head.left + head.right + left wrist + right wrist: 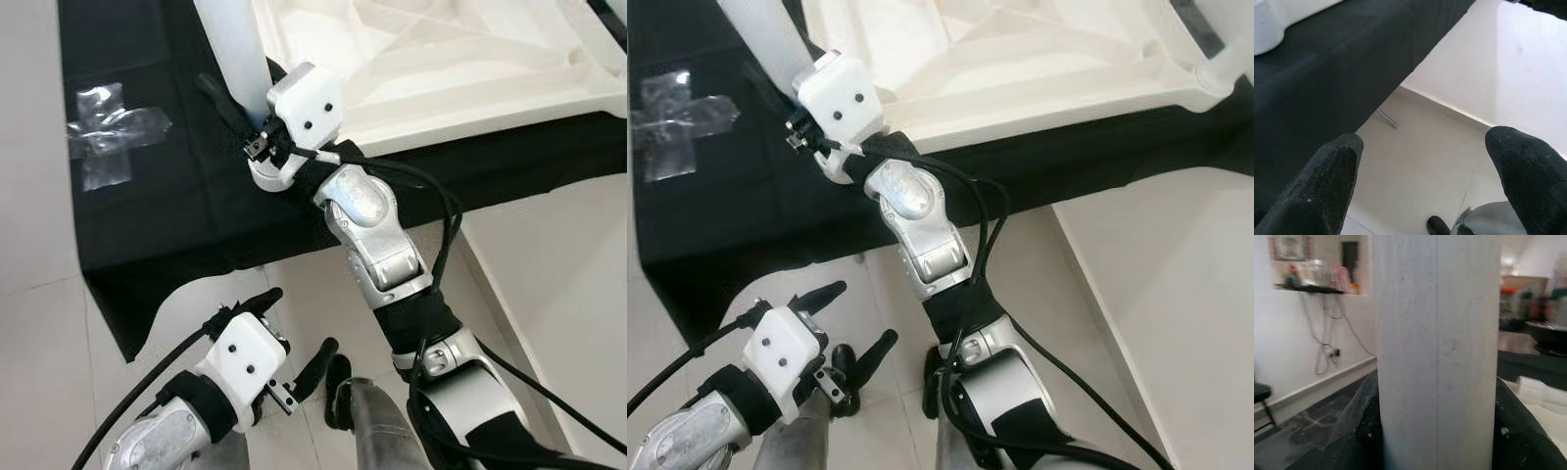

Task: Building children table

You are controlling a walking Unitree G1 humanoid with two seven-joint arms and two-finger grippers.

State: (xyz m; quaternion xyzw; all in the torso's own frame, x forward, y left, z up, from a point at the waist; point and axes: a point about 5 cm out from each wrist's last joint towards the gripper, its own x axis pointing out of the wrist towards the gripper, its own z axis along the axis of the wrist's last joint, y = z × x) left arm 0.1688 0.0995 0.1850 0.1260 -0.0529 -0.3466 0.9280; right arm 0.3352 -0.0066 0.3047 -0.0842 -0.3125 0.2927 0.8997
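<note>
Right gripper (240,122): reaching far over the black cloth (176,206), jaws closed around a white table leg (230,49) that stands upright just beside the near corner of the white upturned table (470,88). Left gripper (299,338): low and near, over the floor (39,372), jaws wide apart, empty. Cross of clear tape (113,132): far left on the cloth. Step judged: fitting the leg; next move calls for seating it firmly in its corner socket.

Pale tiled floor (549,294); black cloth (157,196) spread over a work table; white wall (1298,342), skirting, dangling cables (1327,347).
</note>
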